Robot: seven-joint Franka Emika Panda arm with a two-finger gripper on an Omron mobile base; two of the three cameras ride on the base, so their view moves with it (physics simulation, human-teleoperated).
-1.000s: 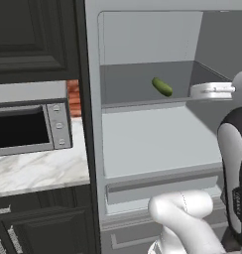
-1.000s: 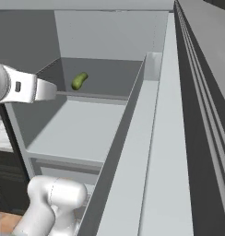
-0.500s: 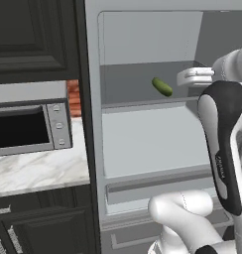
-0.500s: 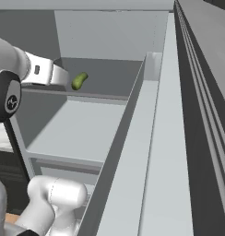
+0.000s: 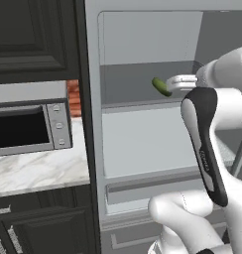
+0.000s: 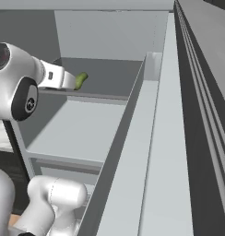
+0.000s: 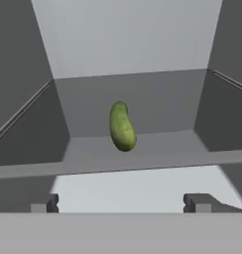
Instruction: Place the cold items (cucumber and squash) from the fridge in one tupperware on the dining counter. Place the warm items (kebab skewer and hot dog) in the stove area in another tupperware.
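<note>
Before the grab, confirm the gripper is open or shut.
Open. In the hand view the gripper has its two dark fingertips standing wide apart with nothing between them, and the cucumber lies ahead on the fridge shelf, untouched.

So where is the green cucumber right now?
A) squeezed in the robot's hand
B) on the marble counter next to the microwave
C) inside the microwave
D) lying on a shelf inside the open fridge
D: the cucumber lies on a grey fridge shelf, and the hand is open in front of it, its fingertips not touching it.
</note>
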